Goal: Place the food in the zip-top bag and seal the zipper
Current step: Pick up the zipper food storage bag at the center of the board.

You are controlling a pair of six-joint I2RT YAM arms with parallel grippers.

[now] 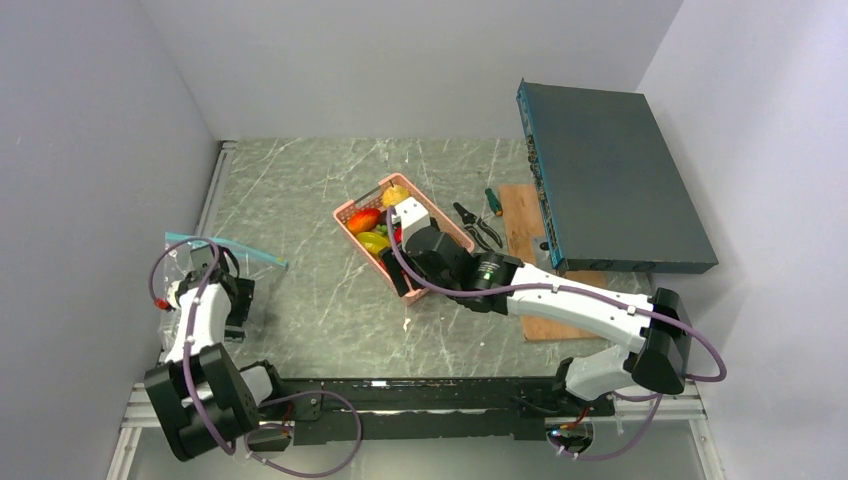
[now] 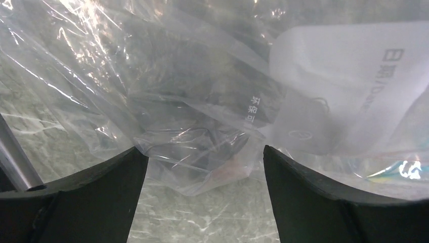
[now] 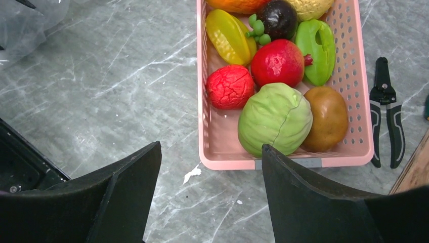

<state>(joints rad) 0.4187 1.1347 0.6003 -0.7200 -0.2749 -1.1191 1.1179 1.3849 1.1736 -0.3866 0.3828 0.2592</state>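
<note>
None of the food [image 3: 275,116] is in the bag [image 2: 192,101] yet, it all sits in the basket [image 3: 230,164]; left gripper [image 2: 205,152] and right gripper [image 3: 211,149] have jaws apart.

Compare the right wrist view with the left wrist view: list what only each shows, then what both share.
Only the right wrist view: the pink basket holding the food, with pliers lying on the table beside it.
Only the left wrist view: the white printed label on the bag, whose crumpled plastic fills the frame.
Both: the grey marbled table, the clear bag (only a corner at the right wrist view's top left), and an open gripper at the bottom edge: the left gripper in one, the right gripper in the other.
</note>
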